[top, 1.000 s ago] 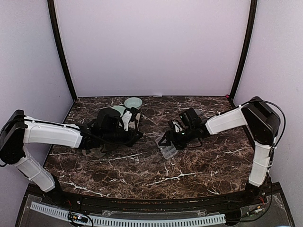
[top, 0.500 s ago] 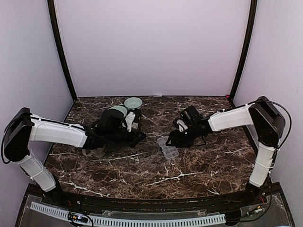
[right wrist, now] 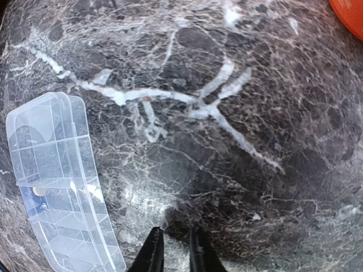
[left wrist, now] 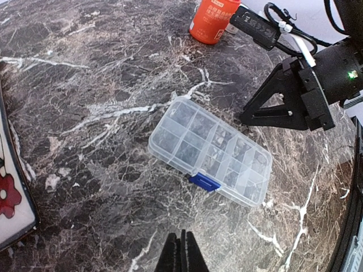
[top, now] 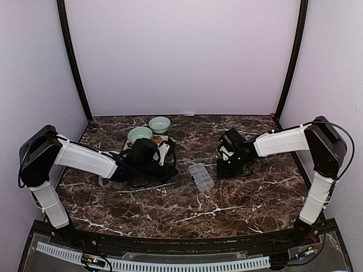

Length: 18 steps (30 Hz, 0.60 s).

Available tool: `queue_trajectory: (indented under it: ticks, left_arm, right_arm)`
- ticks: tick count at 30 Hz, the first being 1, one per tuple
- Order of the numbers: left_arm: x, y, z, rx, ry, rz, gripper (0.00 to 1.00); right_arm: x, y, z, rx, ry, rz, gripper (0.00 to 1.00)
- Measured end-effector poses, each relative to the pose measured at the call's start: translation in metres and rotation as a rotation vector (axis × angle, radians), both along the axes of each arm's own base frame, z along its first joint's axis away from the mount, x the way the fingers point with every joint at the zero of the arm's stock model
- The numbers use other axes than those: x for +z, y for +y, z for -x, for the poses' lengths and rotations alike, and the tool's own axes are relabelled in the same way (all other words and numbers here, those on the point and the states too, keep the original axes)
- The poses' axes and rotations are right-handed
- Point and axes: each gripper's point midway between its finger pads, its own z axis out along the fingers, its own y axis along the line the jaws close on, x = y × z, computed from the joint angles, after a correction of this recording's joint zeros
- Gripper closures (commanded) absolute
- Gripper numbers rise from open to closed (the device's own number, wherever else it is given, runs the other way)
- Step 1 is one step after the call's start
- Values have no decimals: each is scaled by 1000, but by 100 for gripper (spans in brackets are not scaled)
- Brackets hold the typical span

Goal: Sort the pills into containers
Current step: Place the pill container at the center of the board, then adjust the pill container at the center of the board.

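Note:
The containers are the cells of a flat clear organiser box [top: 201, 176] lying on the marble table between my two arms. In the left wrist view the box [left wrist: 210, 150] shows its blue latch [left wrist: 204, 181] on the side facing me. My left gripper [left wrist: 181, 249] is shut and empty, low over the table a short way in front of that latch. My right gripper [right wrist: 174, 249] hovers over bare marble just right of the box [right wrist: 57, 181]. Its jaws stand a narrow gap apart with nothing between them. I cannot make out any pills clearly.
Two pale green bowls [top: 139, 134] [top: 160, 123] stand at the back left behind my left arm [top: 85, 161]. An orange bottle [left wrist: 214, 20] stands beyond the box, near my right arm [top: 278, 141]. A tray edge with a red flower print [left wrist: 10, 195] lies to my left gripper's left.
My right gripper has drawn back from over the box to its right side, and its jaws have narrowed. My left arm has shifted right, closer to the box.

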Motion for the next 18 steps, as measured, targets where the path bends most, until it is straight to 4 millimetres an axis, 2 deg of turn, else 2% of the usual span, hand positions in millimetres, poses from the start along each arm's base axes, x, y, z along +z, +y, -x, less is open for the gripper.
queue_trajectory:
  ticks: [5, 10, 18]
  left_arm:
    - [-15, -8, -5, -7, 26, -22, 100]
    - [-19, -18, -12, -9, 36, -34, 100]
    - [-31, -30, -17, -17, 73, -78, 100]
  right_arm:
    - [-2, -6, 1, 7, -6, 35, 92]
    - [-2, -3, 4, 31, -16, 52, 95]
    - [-3, 15, 22, 104, -10, 76, 98]
